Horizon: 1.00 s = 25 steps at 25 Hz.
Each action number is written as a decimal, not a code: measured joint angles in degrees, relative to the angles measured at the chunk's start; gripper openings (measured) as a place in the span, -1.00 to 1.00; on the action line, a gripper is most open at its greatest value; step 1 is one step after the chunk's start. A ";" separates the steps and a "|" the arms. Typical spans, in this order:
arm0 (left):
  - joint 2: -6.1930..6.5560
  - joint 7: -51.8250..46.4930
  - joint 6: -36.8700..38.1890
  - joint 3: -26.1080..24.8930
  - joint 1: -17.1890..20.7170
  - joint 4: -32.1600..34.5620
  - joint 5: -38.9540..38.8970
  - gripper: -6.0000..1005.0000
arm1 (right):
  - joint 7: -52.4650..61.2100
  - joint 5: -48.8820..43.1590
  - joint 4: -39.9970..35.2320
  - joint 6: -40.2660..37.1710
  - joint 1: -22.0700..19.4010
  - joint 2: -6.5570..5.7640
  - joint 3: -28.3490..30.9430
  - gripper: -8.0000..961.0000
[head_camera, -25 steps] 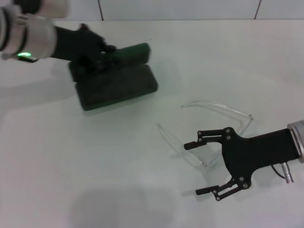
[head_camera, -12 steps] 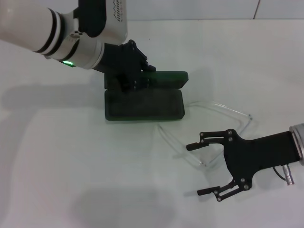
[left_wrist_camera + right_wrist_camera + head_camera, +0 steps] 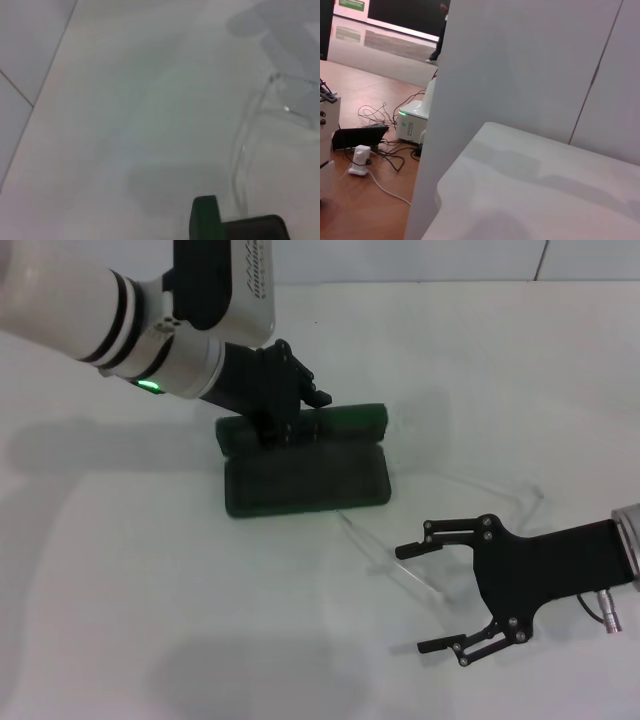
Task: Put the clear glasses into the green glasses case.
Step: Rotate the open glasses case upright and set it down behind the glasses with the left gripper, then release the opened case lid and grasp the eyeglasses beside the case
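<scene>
The green glasses case lies open at the table's centre, its lid standing up at the back. My left gripper is shut on the lid's left part. The clear glasses lie unfolded on the table just right of and in front of the case, one arm ending close to its front right corner. My right gripper hovers open near the front right, its upper finger over that arm. The left wrist view shows a corner of the case and the glasses beyond it.
A white tabletop spreads around, bounded at the back by a white tiled wall. In the right wrist view there are the table edge, a wall panel and a floor with cables and a white box.
My left gripper brought the case from the back left to the centre beside the glasses. In the last half second it shifted only slightly. The right gripper stayed almost still.
</scene>
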 joint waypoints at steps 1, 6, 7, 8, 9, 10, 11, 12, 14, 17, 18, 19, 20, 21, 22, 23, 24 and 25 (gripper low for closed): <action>0.00 -0.76 -0.01 0.29 -0.04 -0.03 0.07 -0.40 | 0.00 0.00 -0.02 0.00 -0.06 0.00 0.02 0.67; 0.05 -4.26 0.04 0.10 -0.45 0.48 -0.50 -0.27 | -0.01 0.00 -0.05 0.00 -0.12 0.00 0.13 0.67; 0.06 -4.35 0.04 -0.01 -0.40 0.60 -0.68 -0.21 | -0.01 0.00 -0.06 0.00 -0.14 0.00 0.23 0.66; 0.03 -4.35 0.04 -0.18 -0.13 0.92 -1.14 -0.16 | -0.01 -0.01 -0.06 0.00 -0.20 0.00 0.43 0.66; -0.02 -4.26 0.02 -0.39 0.41 1.65 -1.90 -0.10 | -0.01 -0.02 -0.06 0.00 -0.24 0.00 0.62 0.66; -0.08 -4.07 -0.01 -0.52 1.05 2.33 -2.81 -0.04 | -0.01 -0.04 -0.05 0.04 -0.28 0.00 0.80 0.66; -0.12 -3.47 -0.11 -0.58 2.31 3.62 -4.84 0.02 | -0.01 -0.06 -0.06 0.11 -0.31 0.01 1.10 0.66; -0.12 -2.95 -0.17 -0.67 3.12 4.45 -6.35 0.08 | -0.02 -0.08 -0.05 0.16 -0.36 0.04 1.50 0.65; -0.13 -0.49 -0.23 -1.82 6.03 6.54 -12.59 0.16 | 0.00 -0.09 -0.05 0.19 -0.54 0.10 3.51 0.65; -0.12 3.89 -0.05 -4.12 10.66 7.48 -24.07 0.28 | 1.21 -0.22 -0.71 -0.35 -0.72 -0.15 7.49 0.64; -0.14 6.93 0.15 -5.10 14.31 6.98 -31.75 0.33 | 2.71 -0.73 -1.70 -0.73 -0.76 -0.54 9.04 0.64; -0.15 9.38 0.22 -5.35 16.85 5.99 -37.16 0.33 | 3.87 -1.06 -2.52 -0.99 -0.75 -0.92 9.91 0.64; -0.16 12.39 0.35 -5.50 19.44 4.64 -42.59 0.33 | 6.40 -2.99 -4.98 -1.50 -0.70 -1.81 11.57 0.64; -0.20 17.25 1.03 -5.39 23.01 1.70 -49.55 0.33 | 8.75 -5.38 -7.66 -1.90 -0.45 -2.58 12.83 0.64; -0.19 20.65 2.13 -5.31 24.67 -0.71 -53.83 0.33 | 10.17 -7.21 -9.26 -2.14 -0.15 -3.07 13.52 0.64; -0.20 24.65 3.69 -5.21 26.41 -3.63 -57.77 0.33 | 12.61 -11.57 -12.78 -2.93 0.40 -3.84 14.98 0.63; -0.19 29.36 6.10 -5.17 28.18 -7.75 -62.64 0.33 | 15.00 -16.44 -16.27 -4.07 1.21 -4.39 16.59 0.63; -0.20 32.41 7.88 -5.14 29.22 -10.30 -65.12 0.33 | 16.92 -20.77 -19.22 -5.58 2.10 -4.65 18.20 0.63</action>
